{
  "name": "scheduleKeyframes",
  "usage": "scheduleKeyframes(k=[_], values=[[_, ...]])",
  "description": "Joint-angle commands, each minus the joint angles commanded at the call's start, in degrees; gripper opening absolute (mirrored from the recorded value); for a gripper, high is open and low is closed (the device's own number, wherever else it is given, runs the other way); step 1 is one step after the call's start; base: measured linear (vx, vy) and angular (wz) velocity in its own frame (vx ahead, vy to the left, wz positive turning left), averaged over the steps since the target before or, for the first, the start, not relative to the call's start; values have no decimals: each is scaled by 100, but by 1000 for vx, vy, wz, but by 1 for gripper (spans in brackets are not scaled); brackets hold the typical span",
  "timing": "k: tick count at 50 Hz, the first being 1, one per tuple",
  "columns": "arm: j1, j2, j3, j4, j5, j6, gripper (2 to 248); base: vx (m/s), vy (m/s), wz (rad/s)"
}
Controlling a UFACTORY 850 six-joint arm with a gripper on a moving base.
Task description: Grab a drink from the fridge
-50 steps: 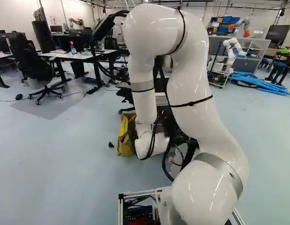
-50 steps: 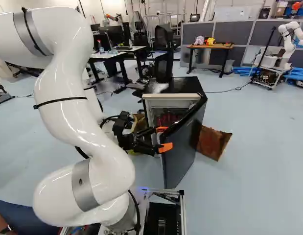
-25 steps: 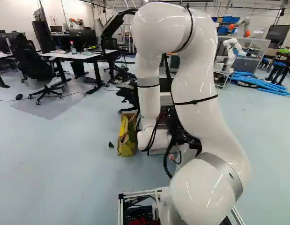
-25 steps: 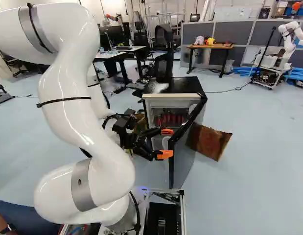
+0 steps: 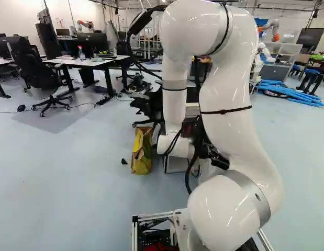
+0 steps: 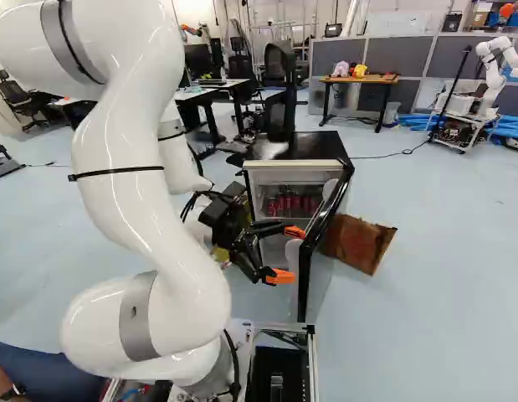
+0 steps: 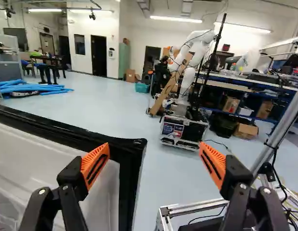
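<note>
Beside the white arm stands the fridge, its door swung open; near the door's edge waits the gripper, two fingers spread wide, and red drinks sit together inside the fridge.

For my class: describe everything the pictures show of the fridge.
The fridge is an upright box with a glossy black top and pale front frame. Its door, black-edged and white, plastic-looking inside, stands open, showing red drinks. It stands on the floor. The gripper, jaws open, is at the door's free edge; contact there is unclear.
</note>
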Motion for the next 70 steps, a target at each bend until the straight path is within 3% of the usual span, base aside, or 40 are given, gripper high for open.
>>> scheduleKeyframes(k=[27,52,70], values=[[-1072,188,-571,0,-22,0,247,0,0,0],[-2077,180,-1175,0,-323,0,247,0,0,0],[-2674,108,-1590,0,-390,0,247,0,0,0]])
